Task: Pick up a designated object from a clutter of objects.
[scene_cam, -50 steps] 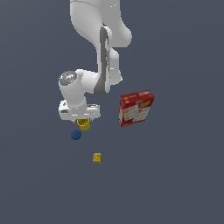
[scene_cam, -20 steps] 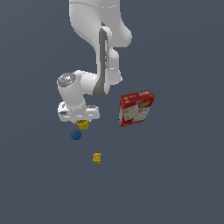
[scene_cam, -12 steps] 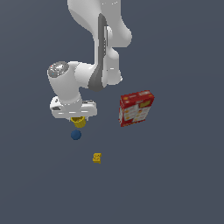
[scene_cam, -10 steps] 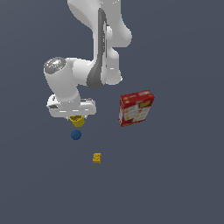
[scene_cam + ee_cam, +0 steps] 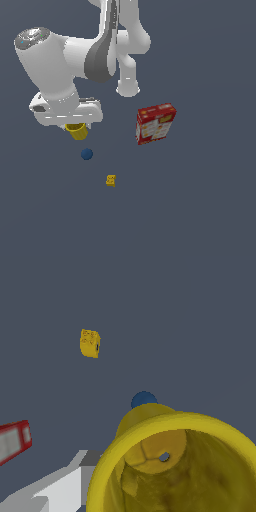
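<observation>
The small yellow cup point(image 5: 76, 131) hangs just under my gripper point(image 5: 75, 125), which is shut on it and holds it well above the dark floor. In the wrist view the cup point(image 5: 175, 466) fills the lower right of the frame, its hollow inside open to the camera, with one grey finger point(image 5: 55, 488) beside its rim. The dark blue ball point(image 5: 87, 154) lies below the cup in the exterior view and shows in the wrist view point(image 5: 144, 399) just past the cup. The fingertips show below the hand on either side of the cup in the exterior view.
A tiny yellow block point(image 5: 111, 180) lies beyond the ball, also in the wrist view point(image 5: 90, 343). The red-and-white printed box point(image 5: 155, 123) stands toward the exterior view's right; its edge shows in the wrist view point(image 5: 14, 440).
The arm has risen and swung toward the camera with the yellow cup in the gripper. Ball, block and box have not moved.
</observation>
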Tool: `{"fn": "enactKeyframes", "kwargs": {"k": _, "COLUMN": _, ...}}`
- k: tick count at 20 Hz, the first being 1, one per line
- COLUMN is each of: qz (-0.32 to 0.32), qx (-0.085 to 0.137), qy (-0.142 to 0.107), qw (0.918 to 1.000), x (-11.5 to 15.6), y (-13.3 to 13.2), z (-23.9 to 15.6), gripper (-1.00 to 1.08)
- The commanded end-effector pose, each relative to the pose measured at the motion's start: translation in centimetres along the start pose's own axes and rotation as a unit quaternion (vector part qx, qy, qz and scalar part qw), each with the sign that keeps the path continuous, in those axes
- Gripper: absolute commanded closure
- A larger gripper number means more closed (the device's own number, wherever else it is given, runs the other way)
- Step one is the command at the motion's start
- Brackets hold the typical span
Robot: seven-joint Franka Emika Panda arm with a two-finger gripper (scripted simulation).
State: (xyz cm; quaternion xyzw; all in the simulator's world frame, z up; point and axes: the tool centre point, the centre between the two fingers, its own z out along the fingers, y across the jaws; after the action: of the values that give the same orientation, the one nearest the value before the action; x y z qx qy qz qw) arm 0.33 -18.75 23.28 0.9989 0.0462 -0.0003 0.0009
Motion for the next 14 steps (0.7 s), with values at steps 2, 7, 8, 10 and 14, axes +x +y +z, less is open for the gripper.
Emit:
{"fn": "enactKeyframes", "kwargs": {"k": 2, "qz": 0.0, "qx": 0.0, "qy": 0.0, "qw": 1.0, "x": 1.2, "y": 0.5, "z": -3.4, "gripper": 1.08}}
{"fn": "enactKeyframes", "kwargs": {"k": 7, "qz": -0.001, "qx": 0.0, "qy": 0.0, "qw": 1.0, "x": 2.8, "y": 1.2, "z": -7.7, "gripper": 1.08}}
{"fn": "enactKeyframes", "kwargs": {"k": 8, "qz": -0.001, "qx": 0.0, "qy": 0.0, "qw": 1.0, "x": 3.1, "y": 1.3, "z": -8.4, "gripper": 1.08}}
{"fn": "enactKeyframes", "kwargs": {"k": 10, "qz": -0.001, "qx": 0.0, "qy": 0.0, "qw": 1.0, "x": 3.6, "y": 1.5, "z": -9.6, "gripper": 1.08}}
{"fn": "enactKeyframes", "kwargs": {"k": 14, "qz": -0.001, "qx": 0.0, "qy": 0.0, "qw": 1.0, "x": 4.4, "y": 1.9, "z": -11.6, "gripper": 1.08}}
